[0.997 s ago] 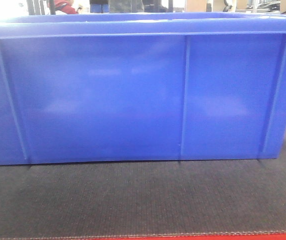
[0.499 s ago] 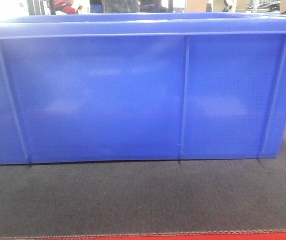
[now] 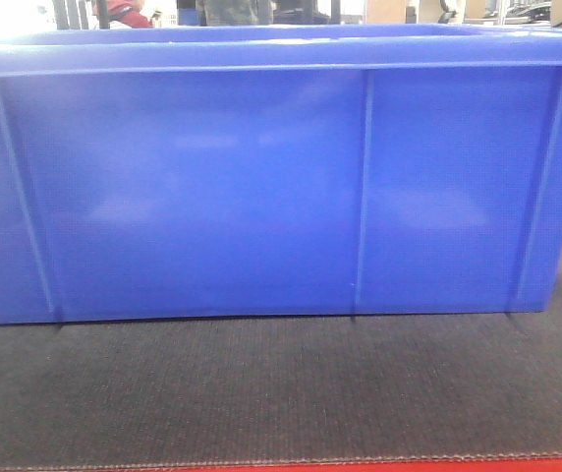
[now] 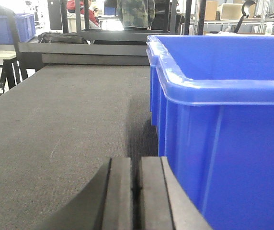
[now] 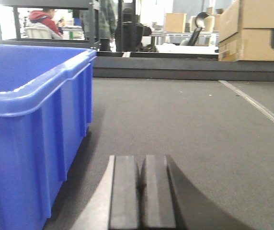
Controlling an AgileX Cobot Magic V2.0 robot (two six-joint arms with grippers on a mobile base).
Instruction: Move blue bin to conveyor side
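Observation:
The blue bin (image 3: 261, 187) fills the front view; its ribbed long wall faces me and it stands on the dark woven conveyor (image 3: 281, 393), whose red front edge shows at the bottom. In the left wrist view the bin (image 4: 233, 124) is at the right, and my left gripper (image 4: 137, 165) is shut and empty, low over the belt (image 4: 65, 120) just beside the bin's left end wall. In the right wrist view the bin (image 5: 27, 124) is at the left, and my right gripper (image 5: 140, 163) is shut and empty over the belt (image 5: 199, 124), a little off the bin's right end wall.
A dark metal frame (image 4: 89, 48) runs along the belt's far edge. Cardboard boxes (image 5: 256, 28) stand at the back right. Another blue bin (image 4: 10, 26) sits on a table at the far left. People stand beyond the frame (image 4: 134, 12).
The bin, the belt and the camera have not visibly moved. Only the people in the background have shifted a little.

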